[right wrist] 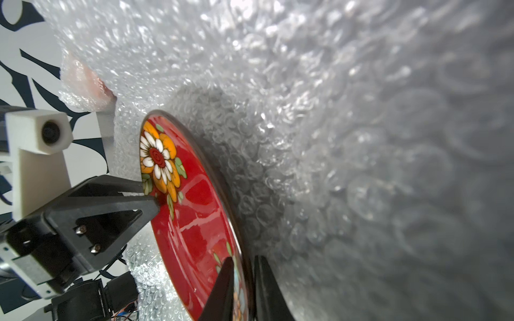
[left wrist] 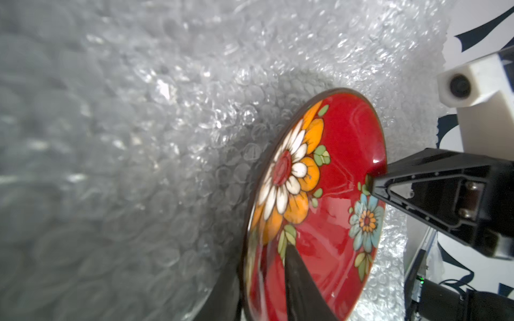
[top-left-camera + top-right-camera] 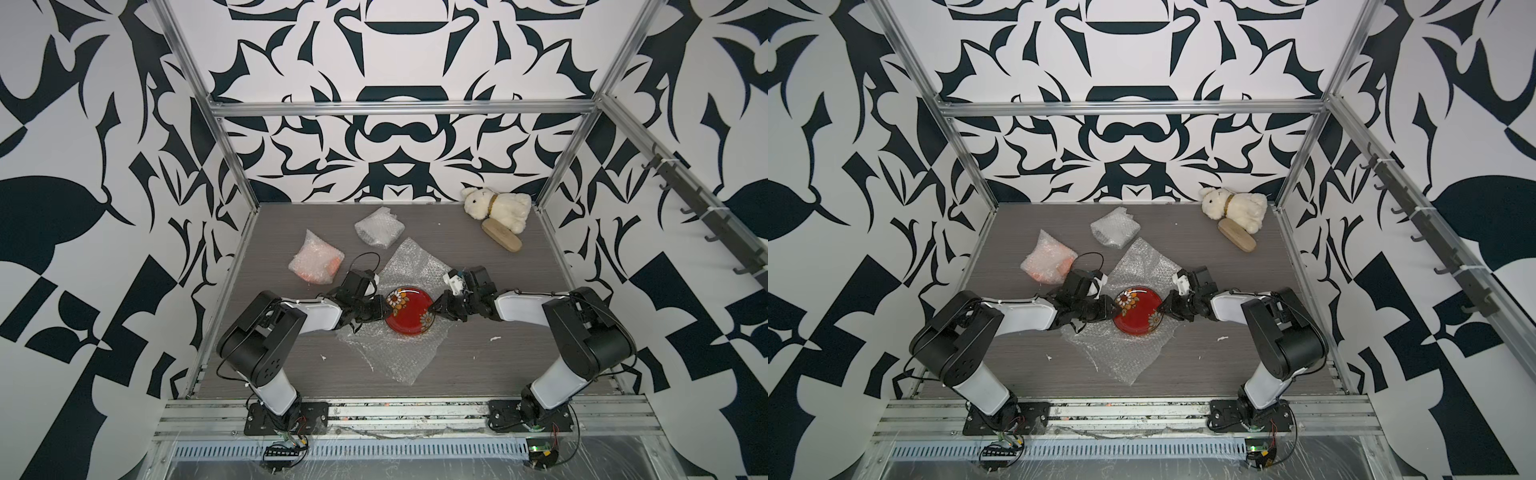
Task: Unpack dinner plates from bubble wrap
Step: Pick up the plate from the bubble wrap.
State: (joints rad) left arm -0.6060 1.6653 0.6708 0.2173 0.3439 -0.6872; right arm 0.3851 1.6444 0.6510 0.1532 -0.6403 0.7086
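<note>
Now L gripper (image 3: pixel 384 308) opening + R gripper (image 3: pixel 435 309) closing at red plate (image 3: pixel 409 318) rim, opposite sides.

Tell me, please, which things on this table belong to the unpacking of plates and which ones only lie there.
For the job:
red flowered plate, on its opened bubble wrap sheet
wrapped bundle showing orange
second wrapped bundle, contents unclear
left gripper and right gripper, both at the plate's rim

Lying about:
plush rabbit
wooden brush
</note>
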